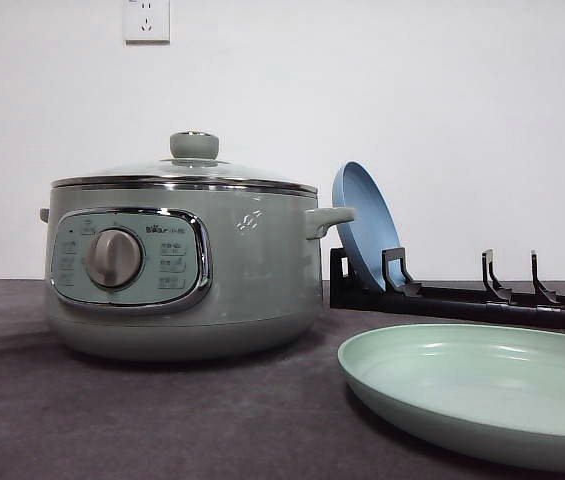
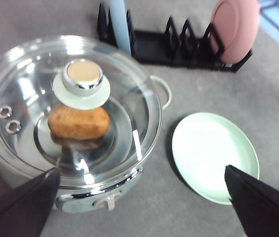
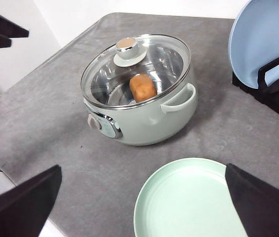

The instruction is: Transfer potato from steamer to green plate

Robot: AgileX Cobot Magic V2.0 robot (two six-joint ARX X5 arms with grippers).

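Note:
The sage-green steamer [image 1: 182, 270] stands on the grey table with its glass lid [image 2: 70, 103] on. Through the lid I see the orange-brown potato [image 2: 78, 122] lying on the steamer's metal floor, just beside the lid knob [image 2: 83, 76]. The potato [image 3: 142, 87] also shows from the right wrist. The pale green plate [image 1: 482, 385] lies flat to the steamer's right, bare. My left gripper [image 2: 141, 170] hangs open high above the steamer's front rim. My right gripper [image 3: 142, 170] is open too, high above the green plate [image 3: 188, 202] and the table beside it. Neither holds anything.
A black dish rack [image 1: 462, 295] stands behind the green plate, with a blue plate [image 1: 365, 225] upright at its left end and a pink plate [image 2: 235, 27] further along. The steamer's side handle [image 1: 327, 220] points toward the rack. The wall lies just behind.

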